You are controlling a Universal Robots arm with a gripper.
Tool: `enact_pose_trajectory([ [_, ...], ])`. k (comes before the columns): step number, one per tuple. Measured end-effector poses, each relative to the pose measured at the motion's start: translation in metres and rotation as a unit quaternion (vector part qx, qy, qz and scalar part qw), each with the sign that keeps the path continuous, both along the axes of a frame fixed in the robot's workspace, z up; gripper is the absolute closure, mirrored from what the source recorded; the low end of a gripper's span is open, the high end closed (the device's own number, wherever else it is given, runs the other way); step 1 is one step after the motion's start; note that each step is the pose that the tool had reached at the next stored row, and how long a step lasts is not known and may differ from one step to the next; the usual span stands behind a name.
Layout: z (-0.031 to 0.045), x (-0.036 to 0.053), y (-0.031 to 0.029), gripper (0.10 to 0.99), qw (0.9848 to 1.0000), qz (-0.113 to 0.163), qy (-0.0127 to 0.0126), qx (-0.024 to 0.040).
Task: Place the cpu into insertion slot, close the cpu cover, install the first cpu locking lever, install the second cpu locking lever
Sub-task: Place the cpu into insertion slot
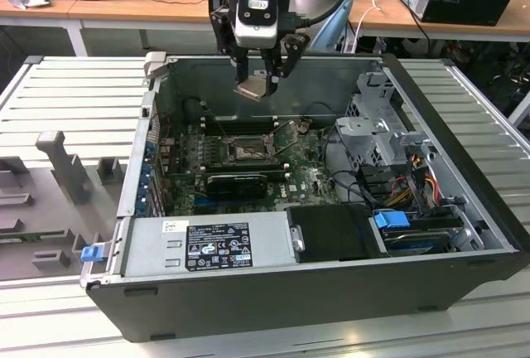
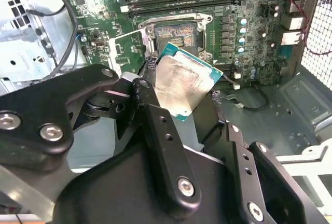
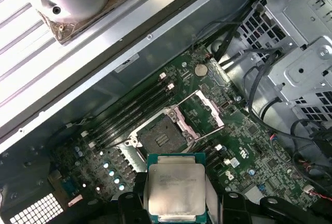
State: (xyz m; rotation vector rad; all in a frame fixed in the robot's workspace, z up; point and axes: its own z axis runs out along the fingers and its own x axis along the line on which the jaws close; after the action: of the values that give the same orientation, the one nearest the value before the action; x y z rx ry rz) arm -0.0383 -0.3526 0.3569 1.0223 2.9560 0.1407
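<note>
**Chip held over the open socket**

The black two-fingered gripper (image 1: 258,84) is clamped on the cpu (image 3: 176,187), a small flat square chip with a dull, mottled silver-beige metal face and a green edge; it hangs above the green circuit board (image 1: 308,182), apart from the square, dark-centred insertion slot (image 3: 161,138); the thin grey metal cpu cover (image 3: 201,111) stands swung open beside the slot.

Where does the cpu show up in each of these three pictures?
Exterior view: cpu held in the gripper, above the board.
Second wrist view: cpu tilted, partly overlapping the slot.
First wrist view: cpu face-on, in the gripper, short of the slot.
Shared landmark: the slot, uncovered on the board.
</note>
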Motion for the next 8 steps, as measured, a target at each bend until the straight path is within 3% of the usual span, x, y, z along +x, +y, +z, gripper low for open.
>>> enact_pose_trajectory([
  [4, -0.0002, 0.0, 0.0, 0.557, 0.9998, -0.021, 0.0, -0.0001],
  [8, -0.0004, 0.0, 0.0, 0.557, 0.9983, -0.059, 0.0, -0.0003],
])
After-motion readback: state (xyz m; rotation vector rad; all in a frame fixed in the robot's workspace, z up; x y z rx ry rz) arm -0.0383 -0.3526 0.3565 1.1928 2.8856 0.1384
